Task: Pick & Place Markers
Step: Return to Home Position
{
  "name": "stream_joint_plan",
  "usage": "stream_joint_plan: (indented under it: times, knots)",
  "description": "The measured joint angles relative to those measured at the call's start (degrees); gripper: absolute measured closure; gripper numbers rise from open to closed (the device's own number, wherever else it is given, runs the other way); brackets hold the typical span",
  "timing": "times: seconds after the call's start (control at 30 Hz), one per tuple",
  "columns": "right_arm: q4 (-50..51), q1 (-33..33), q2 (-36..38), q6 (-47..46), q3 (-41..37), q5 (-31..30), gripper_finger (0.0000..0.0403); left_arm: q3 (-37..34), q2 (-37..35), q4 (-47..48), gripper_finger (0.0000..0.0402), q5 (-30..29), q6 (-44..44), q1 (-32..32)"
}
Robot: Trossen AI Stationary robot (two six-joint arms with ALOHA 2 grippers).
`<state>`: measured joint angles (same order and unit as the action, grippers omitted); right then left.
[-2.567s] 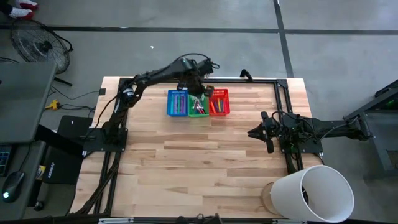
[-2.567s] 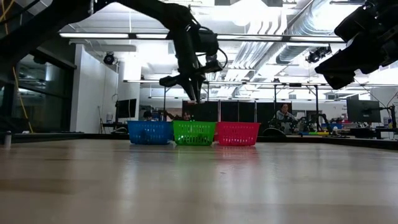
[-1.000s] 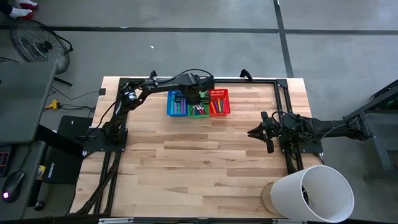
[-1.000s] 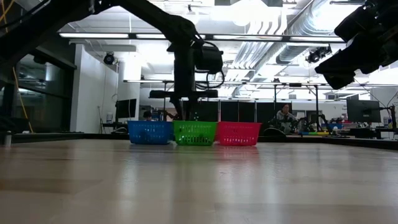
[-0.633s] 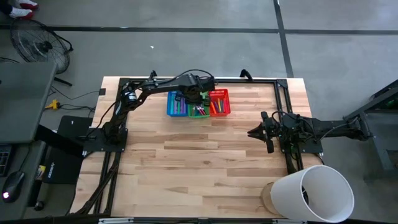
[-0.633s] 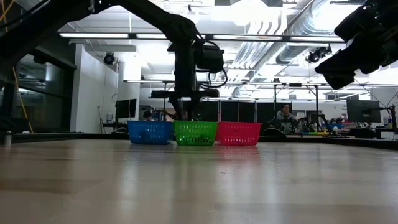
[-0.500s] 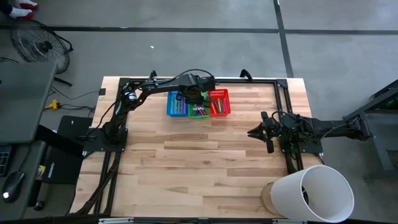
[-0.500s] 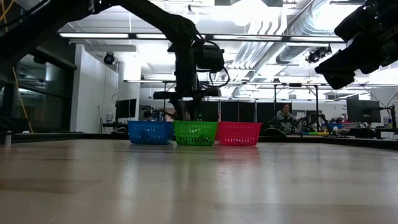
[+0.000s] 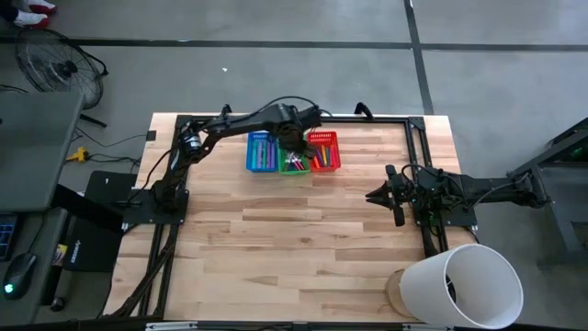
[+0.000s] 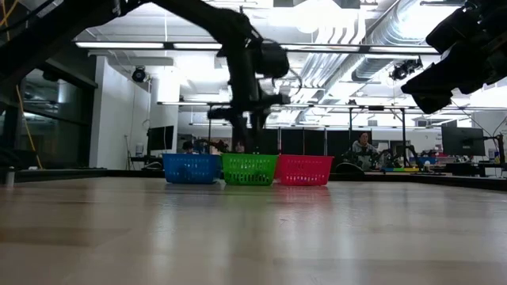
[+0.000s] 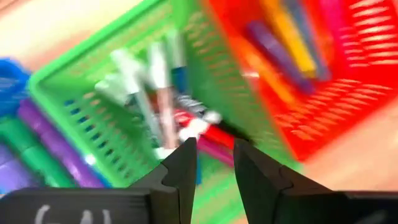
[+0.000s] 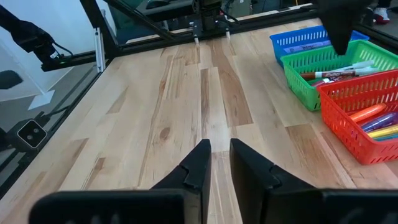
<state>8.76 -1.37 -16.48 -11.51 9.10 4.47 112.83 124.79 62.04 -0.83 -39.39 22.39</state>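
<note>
Three mesh baskets stand in a row near the table's far edge: blue (image 9: 260, 152), green (image 9: 292, 165) and red (image 9: 324, 153). Markers lie in each; those in the green basket (image 11: 158, 93) are white-bodied and red, those in the red basket (image 11: 292, 50) orange, yellow and purple. My left gripper (image 11: 214, 149) hangs above the green basket (image 10: 249, 169), pointing down, open, with nothing between its fingers. My right gripper (image 12: 221, 149) waits at the table's right side (image 9: 371, 196), its fingers a narrow gap apart over bare wood.
A large white cylinder (image 9: 462, 285) stands at the table's near right corner. A black frame rail (image 9: 386, 118) runs along the far edge behind the baskets. Bare wood (image 9: 276, 239) stretches from the baskets to the near edge. A person (image 10: 363, 146) sits in the room beyond.
My left gripper has come down toward the green basket and rolled about its own axis, staying above that basket. The baskets and my right gripper have kept still.
</note>
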Motion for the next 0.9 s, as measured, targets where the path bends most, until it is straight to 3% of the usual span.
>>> stream_joint_plan:
  times: [0.23, 0.53, 0.73, 0.9]
  knots:
    - [0.0, 0.0, 0.0, 0.0, 0.0, 0.0, 0.0351, 7.4, 0.0, -2.1, 0.0298, -2.2, 3.2, -3.9]
    - [0.0, 0.0, 0.0, 0.0, 0.0, 0.0, 0.0354, 22.3, -0.1, -2.9, 0.0298, -4.3, 9.1, -11.4]
    - [0.1, 0.0, 0.1, 0.0, 0.0, 0.1, 0.035, 20.9, -2.5, -12.9, 0.0298, -5.6, 9.6, -18.2]
    - [0.1, 0.0, 0.0, 0.0, 0.0, 0.0, 0.0354, 21.0, -2.6, -13.3, 0.0298, -9.3, 10.4, -23.3]
